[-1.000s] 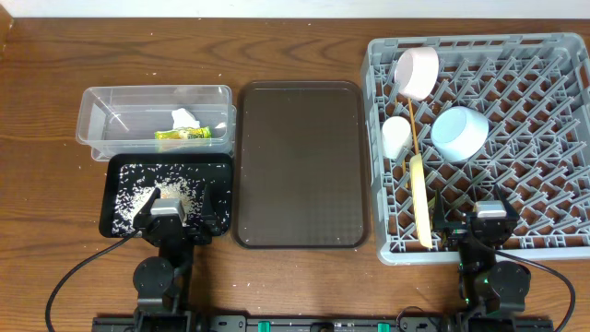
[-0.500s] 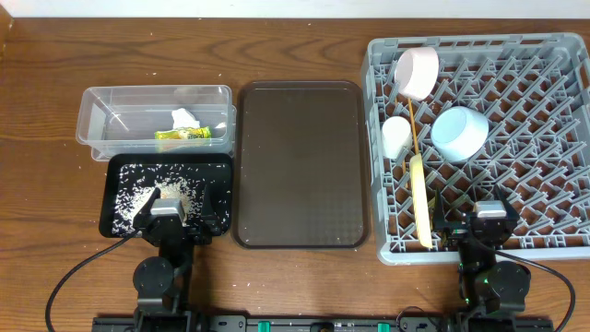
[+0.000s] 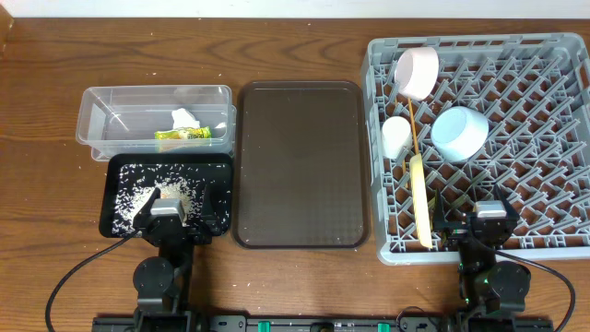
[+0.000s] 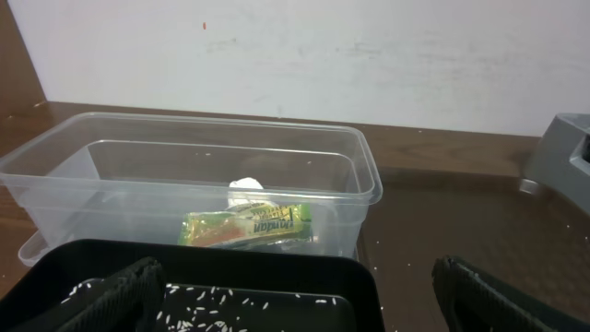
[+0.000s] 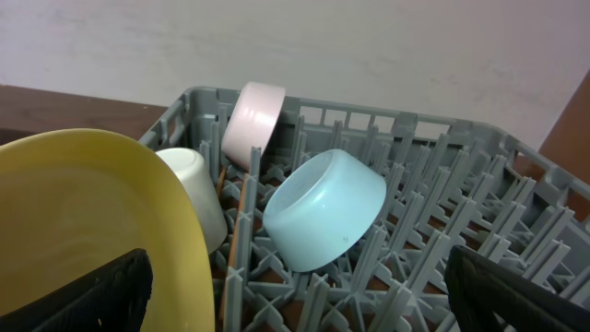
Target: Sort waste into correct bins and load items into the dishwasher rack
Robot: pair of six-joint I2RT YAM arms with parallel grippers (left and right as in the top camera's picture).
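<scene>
The grey dishwasher rack (image 3: 544, 101) holds a pinkish bowl (image 3: 417, 72), a white cup (image 3: 396, 135), a light blue bowl (image 3: 459, 132), a yellow-green plate (image 3: 420, 198) standing on edge, and wooden chopsticks (image 3: 414, 129). In the clear tub (image 3: 92, 97) lie a white tissue (image 3: 184, 117) and a green-and-orange wrapper (image 3: 182, 135). Rice grains (image 3: 152, 195) cover the black tray (image 3: 221, 166). My left gripper (image 3: 175, 219) hangs open over that tray's near edge, nothing between its fingers (image 4: 111, 300). Open and empty too, my right gripper (image 3: 475, 219) sits at the rack's near edge beside the plate (image 5: 83, 212).
A large dark brown serving tray (image 3: 300, 164) lies between the bins and the rack. A few stray rice grains dot the wood near it. The white wall runs along the table's far edge.
</scene>
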